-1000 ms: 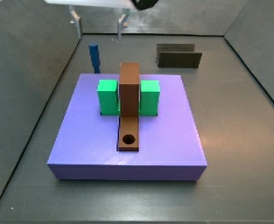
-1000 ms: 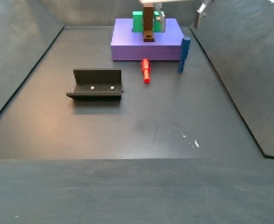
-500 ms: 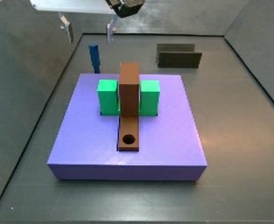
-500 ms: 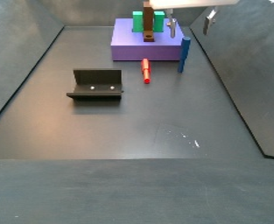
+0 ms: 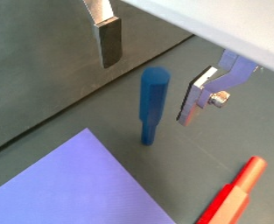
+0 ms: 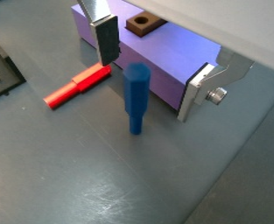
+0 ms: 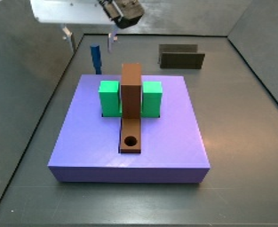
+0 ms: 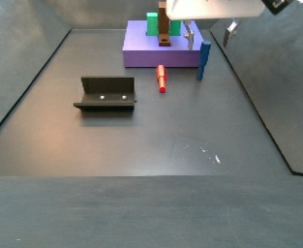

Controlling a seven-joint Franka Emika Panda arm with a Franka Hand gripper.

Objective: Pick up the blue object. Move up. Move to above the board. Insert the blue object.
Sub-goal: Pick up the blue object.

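The blue object [image 7: 95, 58] is a thin dark-blue peg standing upright on the floor beside the lavender slab [image 7: 129, 133]. It also shows in a side view [image 8: 204, 60] and in both wrist views [image 5: 152, 105] [image 6: 136, 96]. My gripper [image 7: 90, 37] hangs open just above it, one finger on each side, and neither finger touches it. The gripper also shows in the views [image 8: 208, 31] [image 5: 153, 70] [image 6: 150, 68]. The board [image 7: 131, 102] is a brown plank lying on the slab, with a round black hole [image 7: 131, 140] near its end.
Two green blocks [image 7: 109, 97] [image 7: 152, 97] flank the board. A red peg [image 8: 162, 77] lies on the floor next to the slab. The fixture [image 8: 106, 94] stands on the floor apart from the slab. Grey walls close in the floor.
My gripper has moved sideways from near the slab's far side to over the blue peg, still open. The peg and the board have not moved.
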